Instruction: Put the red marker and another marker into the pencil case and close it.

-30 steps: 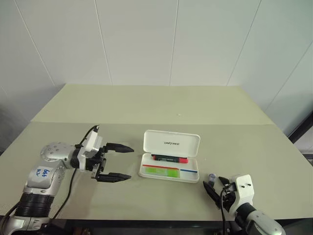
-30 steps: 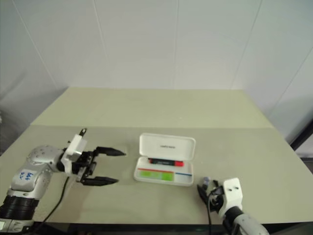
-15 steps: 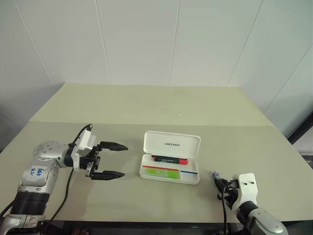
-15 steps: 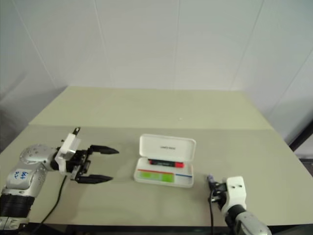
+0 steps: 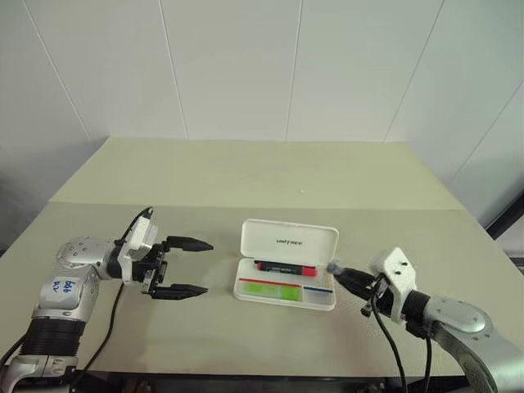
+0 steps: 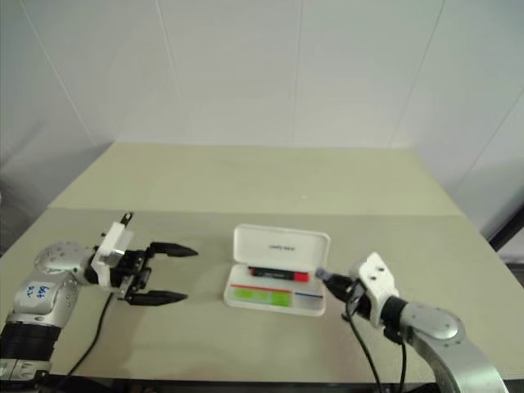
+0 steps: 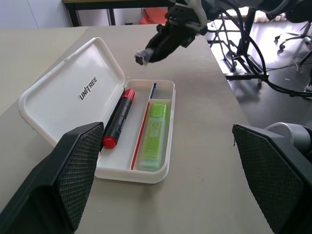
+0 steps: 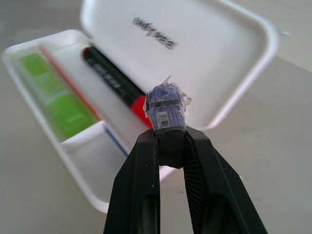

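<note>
Now the right hand (image 5: 344, 277), having been low at the near edge of the pale green surface (image 5: 246, 176) a moment ago with its fingers spread beside a small blue-purple block, is clamped on that small blue-purple block (image 8: 165, 108) and has lifted it, carrying it to hover just beside the right end of the white hard plastic rectangular pencil case (image 5: 286, 242). The case is lying open at the centre of the surface, its lid standing up toward twelve o'clock. Inside, the slim black-barrelled red marker (image 7: 118, 118) is lying in the compartment next to the lid, and the short lime-green highlighter (image 7: 154, 133) is lying in the compartment toward six o'clock, a red stripe between them. The left hand (image 5: 182, 267) is hovering at nine o'clock of the case, well apart from it, with its black fingers spread wide and holding nothing. Since both markers are already in the case, only the closing appears to be left; the block seems headed for the small empty section at the three o'clock end.
</note>
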{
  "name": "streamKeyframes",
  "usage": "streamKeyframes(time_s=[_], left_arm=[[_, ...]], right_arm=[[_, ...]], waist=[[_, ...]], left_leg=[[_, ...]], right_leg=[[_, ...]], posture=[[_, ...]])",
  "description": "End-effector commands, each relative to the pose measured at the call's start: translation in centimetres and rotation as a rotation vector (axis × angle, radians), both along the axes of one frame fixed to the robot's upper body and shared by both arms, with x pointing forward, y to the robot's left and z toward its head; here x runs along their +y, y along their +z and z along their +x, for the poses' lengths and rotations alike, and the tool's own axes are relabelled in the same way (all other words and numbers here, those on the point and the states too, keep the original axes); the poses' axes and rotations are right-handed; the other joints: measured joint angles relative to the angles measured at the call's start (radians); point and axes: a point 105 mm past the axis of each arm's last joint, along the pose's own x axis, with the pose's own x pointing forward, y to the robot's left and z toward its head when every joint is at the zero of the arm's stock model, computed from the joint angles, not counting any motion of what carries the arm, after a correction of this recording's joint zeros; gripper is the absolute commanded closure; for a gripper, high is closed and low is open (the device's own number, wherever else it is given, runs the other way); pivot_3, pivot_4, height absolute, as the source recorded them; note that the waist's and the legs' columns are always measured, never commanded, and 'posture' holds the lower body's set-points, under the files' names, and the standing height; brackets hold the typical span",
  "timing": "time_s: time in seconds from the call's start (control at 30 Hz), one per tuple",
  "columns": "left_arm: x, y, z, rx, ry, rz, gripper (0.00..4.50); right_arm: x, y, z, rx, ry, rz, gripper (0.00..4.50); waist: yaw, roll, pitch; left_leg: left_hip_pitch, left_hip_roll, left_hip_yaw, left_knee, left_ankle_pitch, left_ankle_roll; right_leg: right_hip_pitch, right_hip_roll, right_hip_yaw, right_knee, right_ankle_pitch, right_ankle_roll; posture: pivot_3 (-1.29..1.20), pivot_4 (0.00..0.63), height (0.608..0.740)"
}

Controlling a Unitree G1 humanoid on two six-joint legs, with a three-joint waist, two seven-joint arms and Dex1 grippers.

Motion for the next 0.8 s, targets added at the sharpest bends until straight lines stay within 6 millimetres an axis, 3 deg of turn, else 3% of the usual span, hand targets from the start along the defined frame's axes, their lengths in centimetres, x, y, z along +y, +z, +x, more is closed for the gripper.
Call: streamKeyframes(time_s=[0.03, 0.3, 0.7, 0.8], left_arm=[[0.1, 0.7, -0.5, -0.043, -0.026, -0.028, 0.0], [0.0, 0.6, -0.9, -0.048, -0.022, -0.036, 0.0], [-0.2, 0.6, -1.2, -0.053, -0.009, -0.048, 0.0], [-0.2, 0.6, -1.2, -0.053, -0.009, -0.05, 0.0]], right_arm=[[1.4, 0.4, -0.8, 0.034, 0.184, -0.053, 3.4], [1.4, -0.1, 0.2, 0.08, 0.291, -0.131, 3.4], [1.6, -0.7, 1.2, 0.088, 0.306, -0.145, 3.4], [1.8, -0.7, 1.2, 0.097, 0.308, -0.138, 2.4]], waist=[[-0.002, 0.0, 0.0], [0.0, 0.0, 0.0], [0.0, 0.001, 0.0], [0.0, 0.001, 0.0]], left_leg=[[0.0, 0.0, 0.0, 0.0, 0.0, 0.0], [0.0, 0.0, 0.0, 0.0, 0.0, 0.0], [0.0, 0.0, 0.0, 0.0, -0.001, -0.001], [0.0, 0.0, 0.0, 0.0, -0.001, -0.001]], right_leg=[[0.0, 0.0, 0.0, -0.001, 0.0, 0.0], [0.0, 0.0, -0.001, -0.001, 0.0, 0.0], [0.0, 0.0, -0.001, -0.001, 0.0, 0.0], [-0.001, 0.0, -0.001, -0.001, 0.0, 0.0]], posture=[[0.0, 0.15, 0.74], [0.0, 0.15, 0.74], [0.0, 0.15, 0.74], [0.0, 0.15, 0.74]])
